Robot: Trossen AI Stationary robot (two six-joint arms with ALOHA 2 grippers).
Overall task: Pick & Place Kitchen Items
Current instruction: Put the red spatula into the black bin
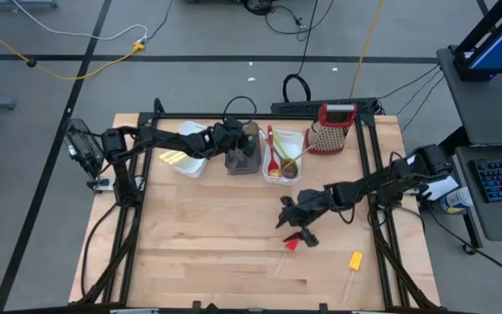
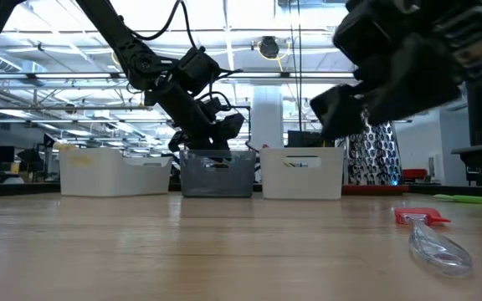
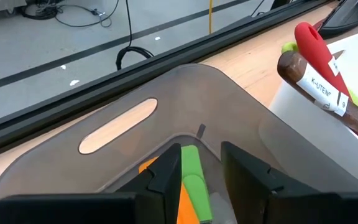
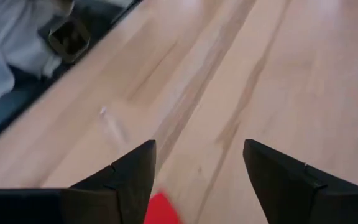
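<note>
The red-headed spatula (image 1: 291, 245) lay flat on the tabletop (image 1: 207, 244), directly under the right gripper (image 1: 301, 232), and its clear handle pointed toward the near edge. It looked light and stiff, and the clear handle seemed smooth and probably slippery. Because it lay so low on the wood, I judged that the best place to take it was the neck, just behind the red head, with the jaws across the handle. A yellow-headed spatula (image 1: 355, 260) lay near it, further to the right.

The right arm was stretched from the right side toward the middle, with the wrist bent downward. Its gripper was released and wide, and the red head showed between the fingers (image 4: 135, 177) in the wrist view.

The left arm reached to the back row of tubs, and the left gripper (image 1: 236, 144) hung in the grey tub (image 3: 185, 99). Its jaws stood partly apart around a green and orange utensil (image 3: 190, 180); I could not tell whether it was gripped.
</note>
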